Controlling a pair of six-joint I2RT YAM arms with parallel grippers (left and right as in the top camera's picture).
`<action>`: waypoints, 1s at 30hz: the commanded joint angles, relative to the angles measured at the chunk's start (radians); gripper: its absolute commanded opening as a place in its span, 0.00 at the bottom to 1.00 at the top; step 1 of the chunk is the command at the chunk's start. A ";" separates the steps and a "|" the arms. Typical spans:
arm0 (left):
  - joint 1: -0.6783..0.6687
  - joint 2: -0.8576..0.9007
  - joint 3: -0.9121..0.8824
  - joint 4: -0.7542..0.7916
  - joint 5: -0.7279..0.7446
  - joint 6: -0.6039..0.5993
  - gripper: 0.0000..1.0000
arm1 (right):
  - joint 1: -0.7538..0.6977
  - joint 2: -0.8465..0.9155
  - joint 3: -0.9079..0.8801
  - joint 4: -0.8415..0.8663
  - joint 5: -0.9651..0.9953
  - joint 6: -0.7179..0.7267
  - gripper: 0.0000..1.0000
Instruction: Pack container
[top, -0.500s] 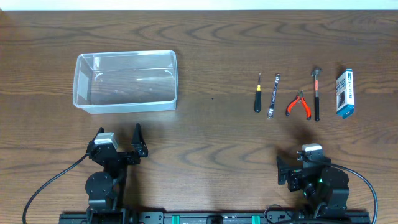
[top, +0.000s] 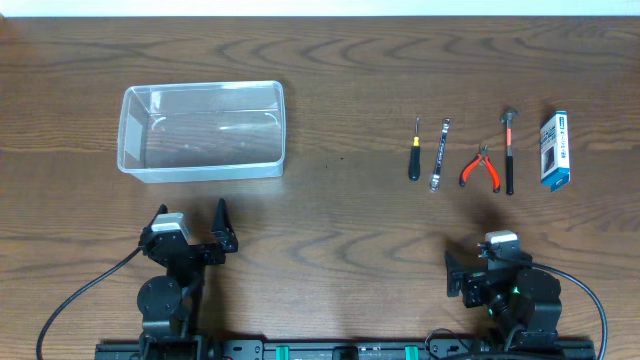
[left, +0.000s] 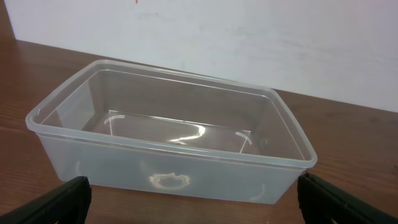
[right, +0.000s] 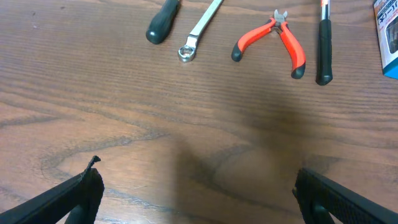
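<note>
The clear plastic container (top: 203, 168) stands empty at the left of the table. It fills the left wrist view (left: 168, 155). My left gripper (top: 192, 222) is open and empty, in front of the container and apart from it (left: 196, 208). My right gripper (top: 490, 262) is open and empty near the front right (right: 199, 199). Beyond it lie a black-handled screwdriver (top: 414, 160), a wrench (top: 440, 153), red-handled pliers (top: 480, 168) and a hammer (top: 509, 150). All of these also show in the right wrist view: screwdriver (right: 160, 26), wrench (right: 196, 37), pliers (right: 273, 40), hammer (right: 323, 50).
A small blue-and-white box (top: 556, 150) lies at the far right of the tool row, also in the right wrist view (right: 387, 37). A white wall stands behind the table's far edge. Both arm bases sit at the front edge.
</note>
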 joint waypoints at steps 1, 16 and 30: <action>-0.005 0.003 -0.030 -0.010 -0.004 -0.002 0.99 | -0.010 -0.011 -0.009 0.000 -0.007 0.001 0.99; -0.005 0.007 0.098 -0.015 -0.006 -0.005 0.98 | -0.009 0.058 0.145 0.048 -0.045 0.285 0.99; 0.013 0.501 0.635 -0.330 -0.137 0.049 0.98 | -0.009 0.876 0.778 -0.147 -0.044 0.279 0.99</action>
